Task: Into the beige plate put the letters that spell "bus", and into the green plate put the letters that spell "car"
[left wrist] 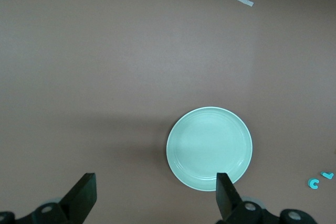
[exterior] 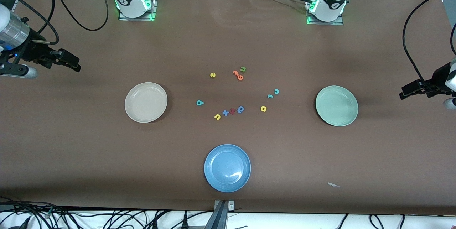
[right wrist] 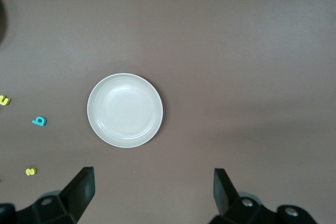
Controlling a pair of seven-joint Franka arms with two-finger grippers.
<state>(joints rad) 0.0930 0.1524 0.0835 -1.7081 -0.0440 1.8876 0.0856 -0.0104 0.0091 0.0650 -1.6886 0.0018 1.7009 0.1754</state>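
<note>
Both our grippers hang with fingers spread wide, holding nothing: the left gripper (exterior: 404, 95) over the table's left-arm end, the right gripper (exterior: 74, 66) over its right-arm end. We see the beige plate (exterior: 146, 102) and the green plate (exterior: 336, 105) bare. Between them lie the teal b (exterior: 200, 103), yellow u (exterior: 217, 116), yellow s (exterior: 212, 75), teal c (exterior: 276, 91), teal r (exterior: 270, 96) and yellow a (exterior: 263, 108).
</note>
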